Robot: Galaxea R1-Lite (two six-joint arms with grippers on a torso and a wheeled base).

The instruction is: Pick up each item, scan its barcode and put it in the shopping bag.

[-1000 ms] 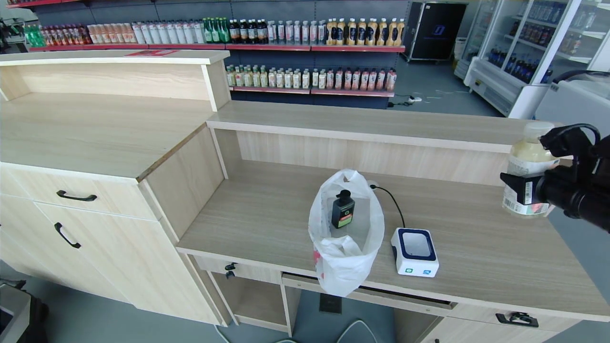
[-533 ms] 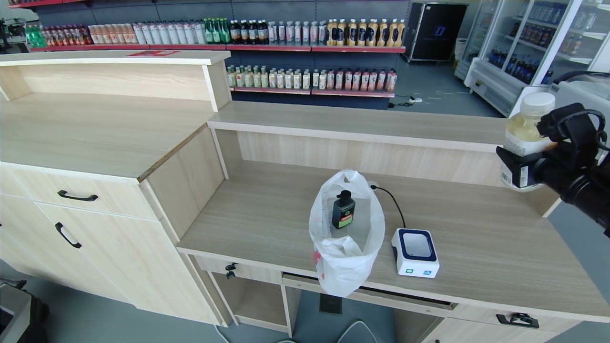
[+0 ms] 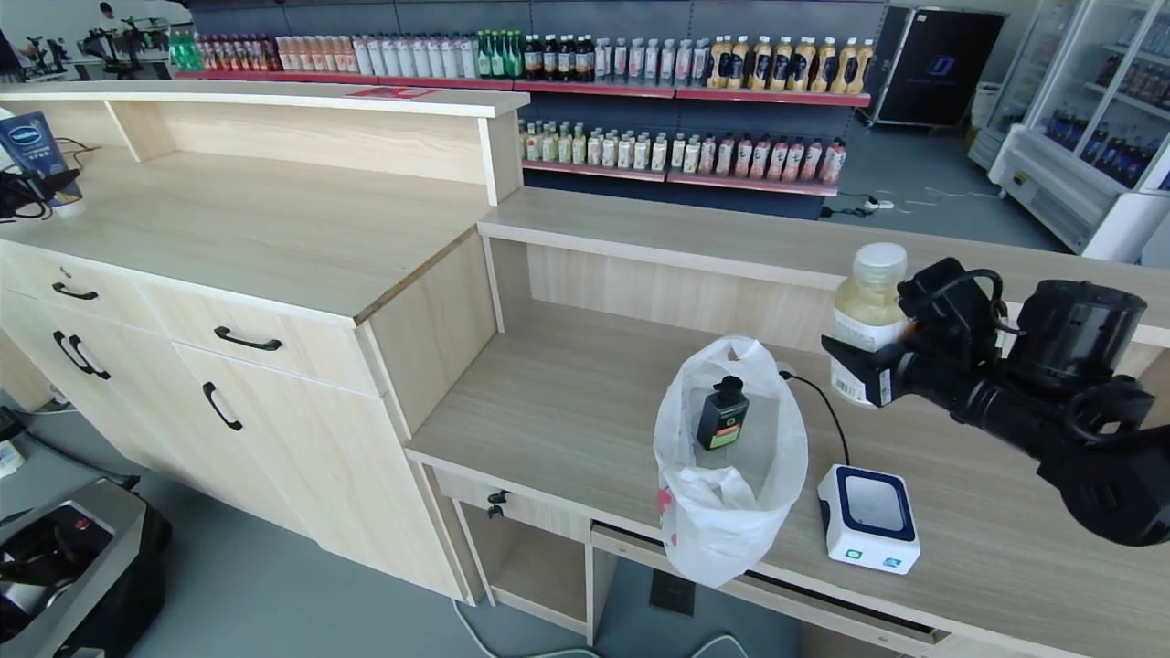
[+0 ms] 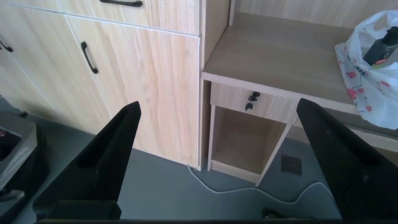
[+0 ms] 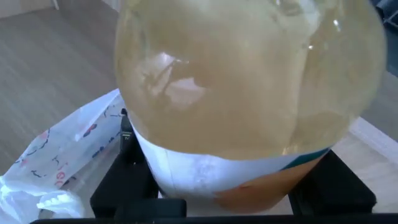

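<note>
Right now your right gripper (image 3: 868,367) is clamped around the lower, labelled part of the juice bottle (image 3: 864,306), carrying it upright in the air over the counter (image 3: 567,402). That grip low on the body leaves the white cap and shoulder free, and it keeps the bottle steady while it travels. The bottle hangs above and a little behind the scanner (image 3: 868,516), well clear of its glass, so I'd judge the scan step is not yet done; you will need to bring the label down to face that window. Where the barcode sits on the label I cannot make out for sure.

Notice how the scanner stands just beside the shopping bag (image 3: 722,525), its cable (image 3: 827,407) running back toward the counter wall. That pairing lets you scan and drop with one short sideways move. The bag stands with its mouth open, overhanging the counter's front edge slightly, and a dark bottle (image 3: 722,416) already stands inside, so leave room for it when you lower the juice.

Your left gripper (image 4: 219,106) is spread wide and holds nothing, parked high over the floor before the cabinet, out of the working arm's way.
</note>
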